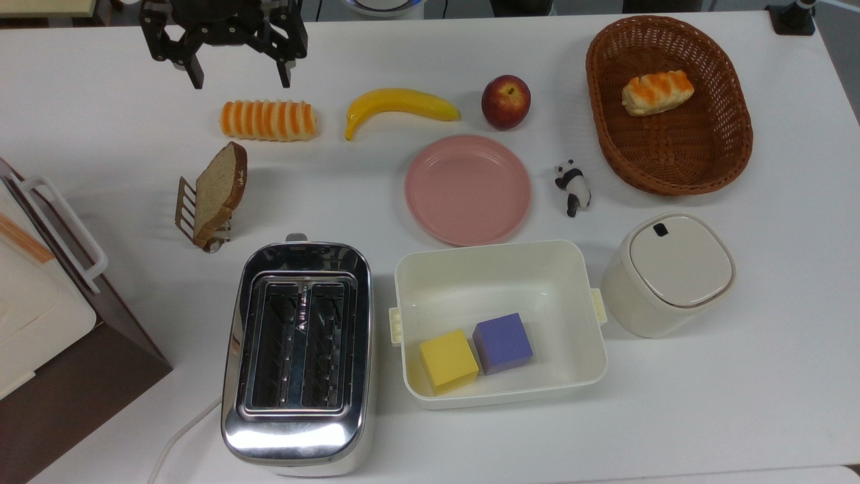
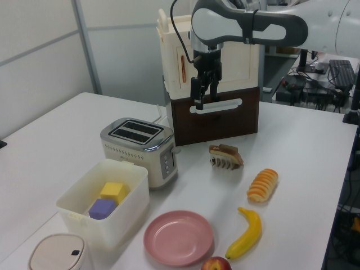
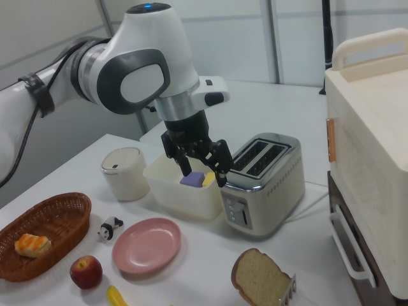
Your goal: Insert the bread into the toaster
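The pincer is hanging released above the desk, its fingers spread and gripping nothing — so the task is sitting at its very start. Nearest to it, just below it in the top view, the striped roll is lying flat; that is not the piece wanted. A little further on, the bread is leaning upright in the small wire rack, untouched and well clear of the fingers. Beyond the rack, the toaster is standing with both slots facing up and holding nothing, waiting for the slice. Further off to the top view's right, the banana, the plate and the tub are lying out of the way.

Everything is still to be done, I judge — reaching the bread, gripping it by its edges, lifting it out of the rack, carrying it over a slot and lowering it in.
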Motion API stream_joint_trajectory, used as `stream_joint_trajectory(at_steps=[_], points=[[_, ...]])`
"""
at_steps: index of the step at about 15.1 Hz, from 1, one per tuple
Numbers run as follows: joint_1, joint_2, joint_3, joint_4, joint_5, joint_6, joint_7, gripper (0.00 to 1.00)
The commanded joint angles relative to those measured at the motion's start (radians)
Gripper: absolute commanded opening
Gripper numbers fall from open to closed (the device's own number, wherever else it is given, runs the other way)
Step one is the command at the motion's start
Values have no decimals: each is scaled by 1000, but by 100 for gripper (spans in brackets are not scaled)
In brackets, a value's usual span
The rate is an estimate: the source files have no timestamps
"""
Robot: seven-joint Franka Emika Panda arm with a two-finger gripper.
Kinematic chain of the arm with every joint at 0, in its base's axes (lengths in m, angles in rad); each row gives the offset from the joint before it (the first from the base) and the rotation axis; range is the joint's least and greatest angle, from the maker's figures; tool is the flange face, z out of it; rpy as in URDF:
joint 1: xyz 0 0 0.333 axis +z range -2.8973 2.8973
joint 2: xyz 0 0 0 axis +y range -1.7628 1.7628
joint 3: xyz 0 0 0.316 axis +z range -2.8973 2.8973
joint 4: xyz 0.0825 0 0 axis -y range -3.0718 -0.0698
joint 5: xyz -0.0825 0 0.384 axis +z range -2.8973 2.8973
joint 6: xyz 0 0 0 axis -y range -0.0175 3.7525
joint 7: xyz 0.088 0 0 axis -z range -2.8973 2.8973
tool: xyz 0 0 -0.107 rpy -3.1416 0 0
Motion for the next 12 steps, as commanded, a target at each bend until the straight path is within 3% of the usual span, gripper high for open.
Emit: stream_joint_trajectory(at_steps=[1,12], points=[[-6,-37,-11,-21,5,13,5,100],[-10,-40,-12,-19,2,10,4,100]])
